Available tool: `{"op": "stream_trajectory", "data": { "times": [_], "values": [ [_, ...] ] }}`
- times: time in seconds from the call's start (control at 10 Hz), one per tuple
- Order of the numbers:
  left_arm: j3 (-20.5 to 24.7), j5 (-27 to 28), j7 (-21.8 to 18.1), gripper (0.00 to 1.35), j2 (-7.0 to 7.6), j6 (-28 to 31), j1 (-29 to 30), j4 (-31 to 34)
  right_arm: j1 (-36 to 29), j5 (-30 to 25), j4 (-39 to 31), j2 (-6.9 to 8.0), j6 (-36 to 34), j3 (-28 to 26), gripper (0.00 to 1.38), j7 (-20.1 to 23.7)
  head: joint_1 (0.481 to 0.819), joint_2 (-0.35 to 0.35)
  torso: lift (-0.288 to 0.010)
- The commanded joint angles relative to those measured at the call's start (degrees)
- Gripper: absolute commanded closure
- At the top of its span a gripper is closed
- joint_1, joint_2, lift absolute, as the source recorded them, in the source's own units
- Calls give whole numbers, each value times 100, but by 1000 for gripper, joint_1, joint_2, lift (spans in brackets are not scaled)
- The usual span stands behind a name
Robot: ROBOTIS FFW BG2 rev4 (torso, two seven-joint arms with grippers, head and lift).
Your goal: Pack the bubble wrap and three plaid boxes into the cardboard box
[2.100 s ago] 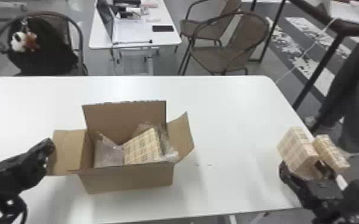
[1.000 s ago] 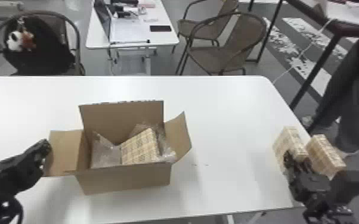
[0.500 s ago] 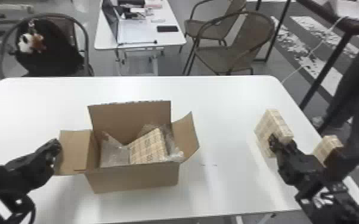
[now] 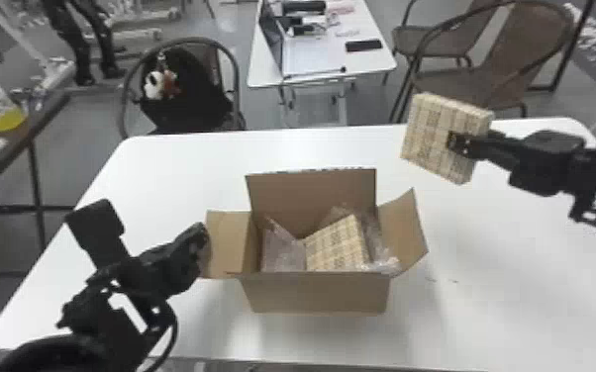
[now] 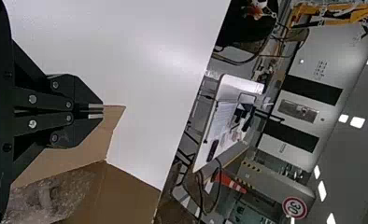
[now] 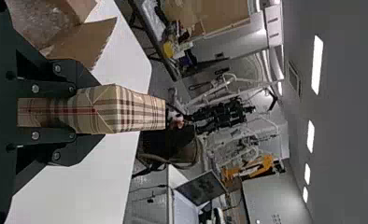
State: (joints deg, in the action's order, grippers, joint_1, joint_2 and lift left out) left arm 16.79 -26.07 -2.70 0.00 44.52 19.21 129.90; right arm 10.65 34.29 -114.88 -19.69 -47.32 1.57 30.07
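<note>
Fingers of the right gripper (image 4: 456, 142) are clamped on a plaid box (image 4: 428, 133), parted by its thickness and pressing on opposite sides; the head view has it tilted, held up beyond the right side of the cardboard box (image 4: 318, 296), well apart from it. In the right wrist view the plaid pattern runs out past the fingertips. Fingers of the left gripper (image 4: 202, 242) are drawn together, with only a thin slit between them in the left wrist view, and they hold nothing; they are near the left flap (image 4: 228, 237), though whether they touch it I cannot tell.

The cardboard box is open on the white desk (image 4: 520, 306), its right flap (image 4: 403, 235) spread outward. Inside, another plaid box (image 4: 336, 247) leans at a slant, with bubble wrap (image 4: 282, 252) on both sides of it. Behind the desk, a black bag (image 4: 183, 94) is on a chair (image 4: 235, 64)
</note>
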Motion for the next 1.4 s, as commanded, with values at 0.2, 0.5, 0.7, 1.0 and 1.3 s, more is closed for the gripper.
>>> {"op": "stream_trajectory", "data": {
  "times": [0.2, 0.5, 0.7, 1.0, 1.3],
  "values": [
    [-88, 102, 15, 1208, -15, 84, -110, 0, 895, 3664, 449, -360, -1315, 423, 1076, -976, 655, 218, -148],
    [-97, 129, 15, 1208, -15, 119, -128, 0, 534, 5966, 1451, -149, -1421, 933, 1076, -2611, 691, 302, -148],
    [-115, 137, 15, 1208, -15, 119, -154, 0, 693, 6388, 2602, 36, -1509, 1188, 1076, -2462, 695, 329, -148],
    [-158, 208, 15, 1208, -15, 119, -172, 0, 992, 6854, 3674, 168, -1667, 1680, 449, -2145, 695, 341, -148],
    [-132, 181, 15, 1208, -15, 119, -163, 0, 921, 6889, 2919, 97, -2036, 1240, 139, -2602, 695, 350, -148]
  ]
}}
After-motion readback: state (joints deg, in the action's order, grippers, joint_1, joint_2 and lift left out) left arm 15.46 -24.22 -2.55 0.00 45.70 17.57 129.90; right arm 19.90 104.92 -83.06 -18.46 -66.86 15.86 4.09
